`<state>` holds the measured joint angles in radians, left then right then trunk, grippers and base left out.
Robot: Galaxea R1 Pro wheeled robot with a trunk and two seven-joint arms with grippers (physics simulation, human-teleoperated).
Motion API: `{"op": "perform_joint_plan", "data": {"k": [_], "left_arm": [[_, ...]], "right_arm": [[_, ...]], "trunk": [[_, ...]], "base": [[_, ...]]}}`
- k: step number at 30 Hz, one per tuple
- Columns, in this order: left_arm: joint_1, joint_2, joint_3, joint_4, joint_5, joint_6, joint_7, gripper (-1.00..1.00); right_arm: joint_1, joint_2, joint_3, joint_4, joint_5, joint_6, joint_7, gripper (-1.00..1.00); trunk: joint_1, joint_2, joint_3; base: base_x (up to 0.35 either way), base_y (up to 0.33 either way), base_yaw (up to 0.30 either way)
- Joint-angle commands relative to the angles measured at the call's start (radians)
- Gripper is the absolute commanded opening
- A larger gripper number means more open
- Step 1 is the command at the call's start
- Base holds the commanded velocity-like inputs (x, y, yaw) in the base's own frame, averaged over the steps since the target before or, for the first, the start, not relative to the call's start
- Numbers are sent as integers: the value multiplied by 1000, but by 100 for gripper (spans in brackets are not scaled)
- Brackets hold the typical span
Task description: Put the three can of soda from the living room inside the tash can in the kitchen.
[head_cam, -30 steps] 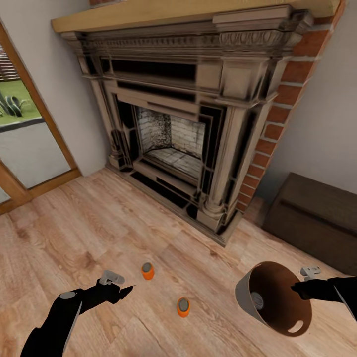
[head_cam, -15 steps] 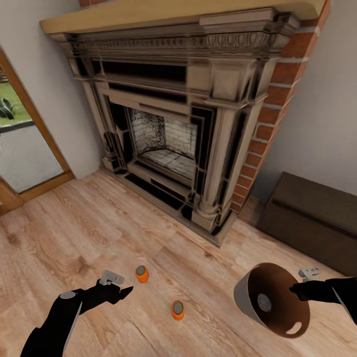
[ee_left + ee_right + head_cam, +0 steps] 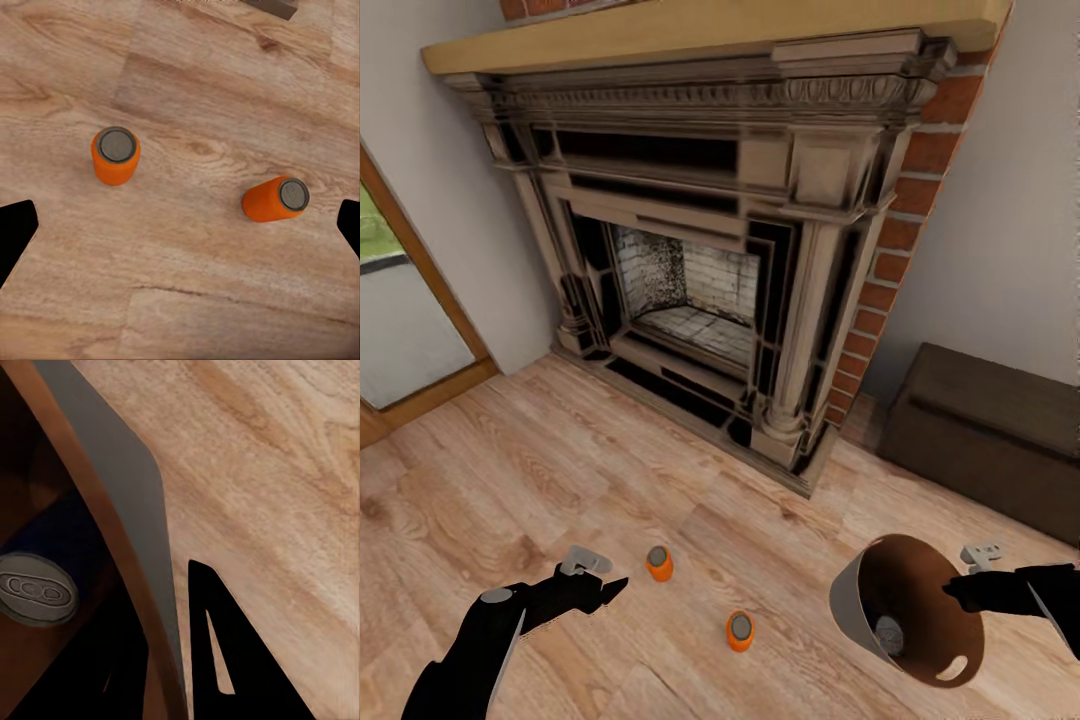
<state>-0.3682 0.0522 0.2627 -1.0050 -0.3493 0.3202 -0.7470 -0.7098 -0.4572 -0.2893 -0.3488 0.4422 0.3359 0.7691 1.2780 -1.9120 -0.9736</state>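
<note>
Two orange soda cans stand upright on the light wood floor, one (image 3: 658,563) (image 3: 115,156) just ahead of my left gripper (image 3: 606,574) and the other (image 3: 739,631) (image 3: 276,199) further right. That gripper (image 3: 180,229) hovers open over them, with both cans lying between its spread fingertips (image 3: 15,232). My right gripper (image 3: 958,588) is shut on the rim of the trash can (image 3: 905,612), a light grey bin, coppery inside, held tilted off the floor. The blue can (image 3: 889,630) (image 3: 37,589) lies inside it. One finger (image 3: 225,660) sits outside the bin's wall (image 3: 139,510).
A beige and black fireplace (image 3: 700,270) with brick sides stands straight ahead, with a tan mantel above. A dark brown low chest (image 3: 990,440) sits against the wall at the right. A glazed door with a wood frame (image 3: 410,320) is at the left. Wood floor (image 3: 510,470) spreads around the cans.
The whole picture has shifted, so the camera moved. The blue can has slid lower inside the tilted bin. Both arms keep their poses.
</note>
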Motion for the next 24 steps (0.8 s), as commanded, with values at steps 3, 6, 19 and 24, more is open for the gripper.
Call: {"op": "perform_joint_plan", "data": {"k": [3, 6, 19, 24], "left_arm": [[0, 0, -2, 0, 0, 0, 1, 100], [0, 0, -3, 0, -1, 0, 1, 100], [0, 0, -5, 20, -1, -10, 1, 100], [0, 0, -5, 23, -1, -6, 1, 100]], "right_arm": [[0, -2, -4, 1, -9, 3, 4, -100], [0, -4, -4, 5, -8, 2, 5, -100], [0, -1, -5, 13, -8, 8, 3, -100], [0, -2, -5, 12, -9, 6, 3, -100]], "trunk": [[0, 0, 2], [0, 0, 2], [0, 0, 3], [0, 0, 3]], "base": [[79, 313, -103], [81, 314, -32], [59, 201, -95], [-47, 152, -211]]}}
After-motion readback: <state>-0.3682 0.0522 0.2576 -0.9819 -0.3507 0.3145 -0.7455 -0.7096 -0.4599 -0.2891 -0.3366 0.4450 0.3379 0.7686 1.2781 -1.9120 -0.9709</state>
